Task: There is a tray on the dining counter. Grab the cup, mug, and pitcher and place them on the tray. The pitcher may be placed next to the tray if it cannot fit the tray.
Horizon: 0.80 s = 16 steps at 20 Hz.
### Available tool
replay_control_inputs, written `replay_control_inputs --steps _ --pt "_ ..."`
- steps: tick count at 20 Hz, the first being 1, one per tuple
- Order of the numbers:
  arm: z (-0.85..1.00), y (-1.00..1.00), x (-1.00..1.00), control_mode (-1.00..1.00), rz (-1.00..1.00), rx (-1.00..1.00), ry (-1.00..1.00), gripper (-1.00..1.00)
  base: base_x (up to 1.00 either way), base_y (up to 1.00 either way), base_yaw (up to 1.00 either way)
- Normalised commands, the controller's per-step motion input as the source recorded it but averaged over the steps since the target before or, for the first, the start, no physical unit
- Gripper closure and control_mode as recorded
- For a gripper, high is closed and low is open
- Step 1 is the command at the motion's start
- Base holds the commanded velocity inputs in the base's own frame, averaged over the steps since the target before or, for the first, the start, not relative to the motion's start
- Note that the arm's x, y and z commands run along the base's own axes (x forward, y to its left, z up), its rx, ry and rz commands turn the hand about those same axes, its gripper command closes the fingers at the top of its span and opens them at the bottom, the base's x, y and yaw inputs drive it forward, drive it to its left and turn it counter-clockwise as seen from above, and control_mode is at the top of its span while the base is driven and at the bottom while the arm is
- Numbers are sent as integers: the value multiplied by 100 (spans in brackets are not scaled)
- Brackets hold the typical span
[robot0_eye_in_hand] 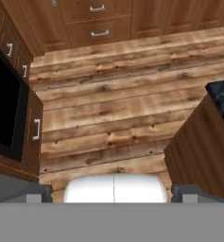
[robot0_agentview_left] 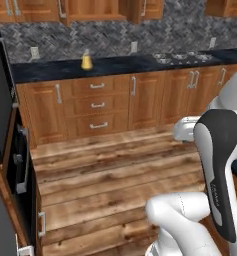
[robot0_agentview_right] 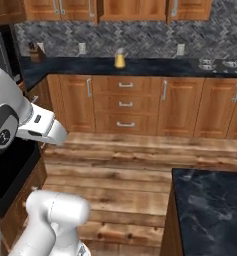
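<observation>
The amber cone-shaped pitcher (robot0_agentview_left: 86, 61) (robot0_agentview_right: 120, 60) stands alone on the far black-topped counter, against the stone backsplash. A corner of the dining counter (robot0_agentview_right: 210, 200) (robot0_eye_in_hand: 222, 97), black marble with white veins, lies close by on the right. The tray, cup and mug are out of view. My gripper (robot0_eye_in_hand: 113, 196) is open, its two fingertips (robot0_eye_in_hand: 33, 194) set wide apart with nothing between them. It hangs over the wooden floor, far from the pitcher.
The long counter with wooden drawer fronts (robot0_agentview_left: 97, 105) (robot0_agentview_right: 125, 104) runs across the back. A black oven front (robot0_eye_in_hand: 4, 113) (robot0_agentview_left: 0, 100) stands on the left. A stovetop (robot0_agentview_left: 182, 57) sits at the far right and a knife block (robot0_agentview_right: 37, 51) at the far left. Wooden floor (robot0_agentview_left: 115, 170) lies between.
</observation>
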Motion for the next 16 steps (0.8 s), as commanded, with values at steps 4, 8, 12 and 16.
replay_control_inputs --steps 4,8,12,16 --pt "0 0 0 100 0 0 0 -100 100 13 0" --pt "0 0 0 100 0 0 0 -100 100 9 0" --pt "0 0 0 100 0 0 0 -100 100 1 0" --pt "0 0 0 100 0 0 0 -100 100 0 0"
